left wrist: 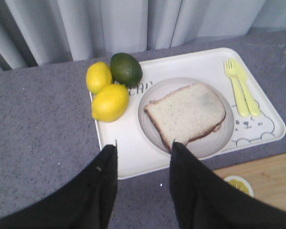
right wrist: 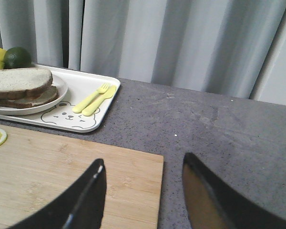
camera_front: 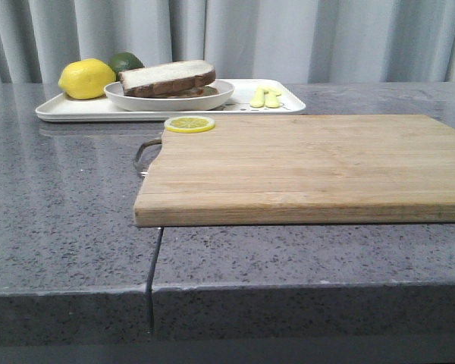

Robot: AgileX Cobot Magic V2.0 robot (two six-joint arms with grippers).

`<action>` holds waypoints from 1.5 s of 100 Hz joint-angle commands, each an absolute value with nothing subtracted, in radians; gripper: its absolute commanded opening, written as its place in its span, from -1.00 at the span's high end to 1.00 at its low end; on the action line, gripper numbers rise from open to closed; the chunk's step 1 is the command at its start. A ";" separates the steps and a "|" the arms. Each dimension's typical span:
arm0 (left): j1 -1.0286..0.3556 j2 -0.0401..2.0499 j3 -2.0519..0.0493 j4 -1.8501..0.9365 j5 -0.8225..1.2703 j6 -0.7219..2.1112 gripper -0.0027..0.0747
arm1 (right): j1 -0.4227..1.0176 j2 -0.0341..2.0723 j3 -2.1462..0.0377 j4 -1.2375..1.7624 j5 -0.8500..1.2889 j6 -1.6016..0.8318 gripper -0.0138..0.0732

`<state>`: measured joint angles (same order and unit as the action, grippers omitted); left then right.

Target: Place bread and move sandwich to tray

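Note:
The sandwich (camera_front: 171, 82) rests on a round white plate (camera_front: 167, 102) that stands on the white tray (camera_front: 68, 110) at the back left. A thick slice of bread (left wrist: 187, 110) with a dark crust lies on top, over a thinner slice; no egg shows. My left gripper (left wrist: 144, 145) hangs open above the tray's near edge (left wrist: 128, 162), one fingertip (left wrist: 174, 145) over the plate's rim (left wrist: 150, 131), nothing between the fingers. My right gripper (right wrist: 143, 160) stands open and empty over the cutting board's far right corner, well away from the sandwich (right wrist: 19, 86) and tray (right wrist: 86, 86). Neither gripper shows in the front view.
Two lemons (left wrist: 107, 90) and an avocado (left wrist: 126, 69) sit on the tray beside the plate. A yellow-green fork and knife (left wrist: 242, 88) lie at its other end. A wooden cutting board (camera_front: 303, 167) fills the front of the grey counter, a lemon slice (camera_front: 189, 123) on its back left corner. Grey curtains hang behind.

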<state>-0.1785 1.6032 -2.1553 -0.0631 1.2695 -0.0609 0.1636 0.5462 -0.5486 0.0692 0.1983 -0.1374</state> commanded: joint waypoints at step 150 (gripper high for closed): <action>-0.330 0.278 -0.293 -0.085 0.253 -0.063 0.53 | 0.158 0.148 -0.317 0.069 0.246 -0.138 0.27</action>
